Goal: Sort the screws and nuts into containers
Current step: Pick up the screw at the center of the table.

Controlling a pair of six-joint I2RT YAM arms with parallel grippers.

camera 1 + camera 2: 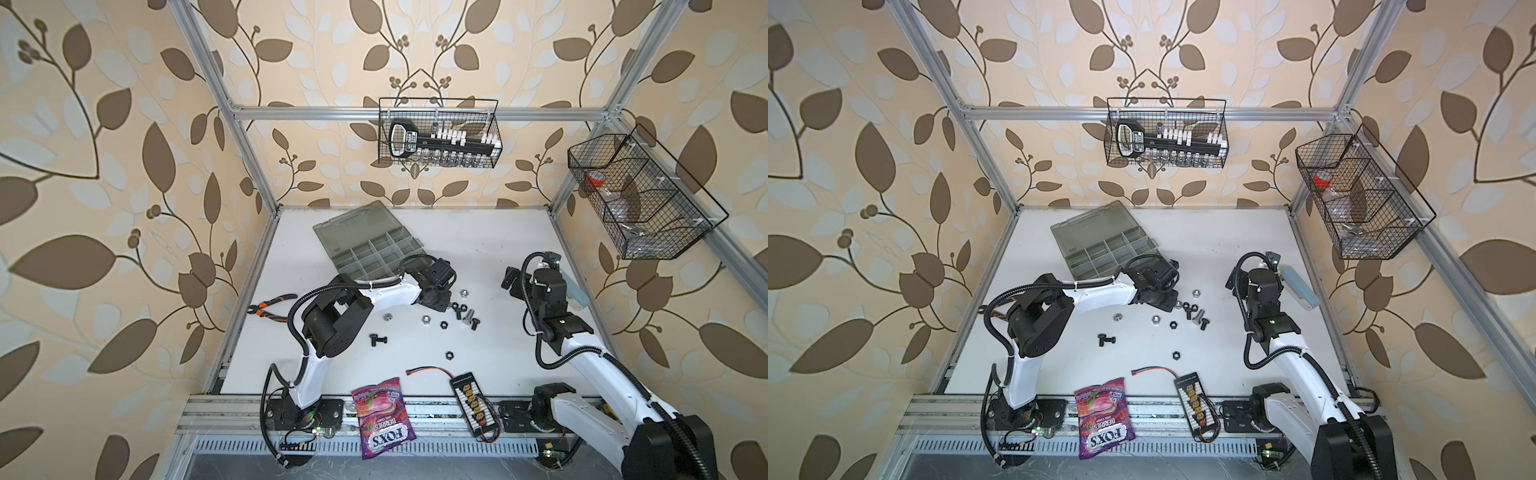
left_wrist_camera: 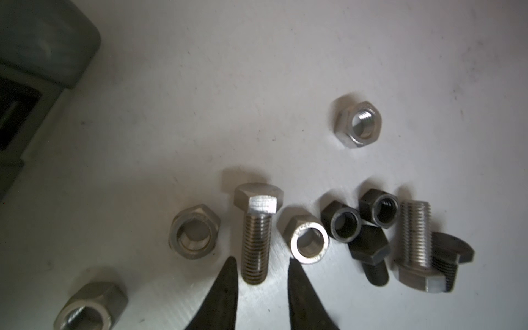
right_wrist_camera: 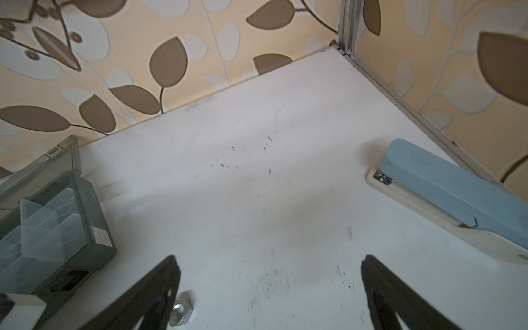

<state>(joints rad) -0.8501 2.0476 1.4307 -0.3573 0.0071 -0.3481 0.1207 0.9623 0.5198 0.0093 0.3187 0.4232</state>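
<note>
We are picking up a screw: our left pincer stands narrow, its black tips either side of the threaded end of a silver bolt lying flat on the scuffed white tabletop, with a sliver of gap showing. Next, we judge, it must pinch the ribbed shank without nudging the hexagonal silver nut just beside it. The translucent grey-green case lies near, its compartments seemingly bare. Our right pincer hangs wide, holding nothing.

- Candy bag: purple, flat.
- Connector board: near the candy bag.
- Pliers, stapler: each well apart from it.
- Wire basket: beyond it, apparently holding a socket set.
</note>
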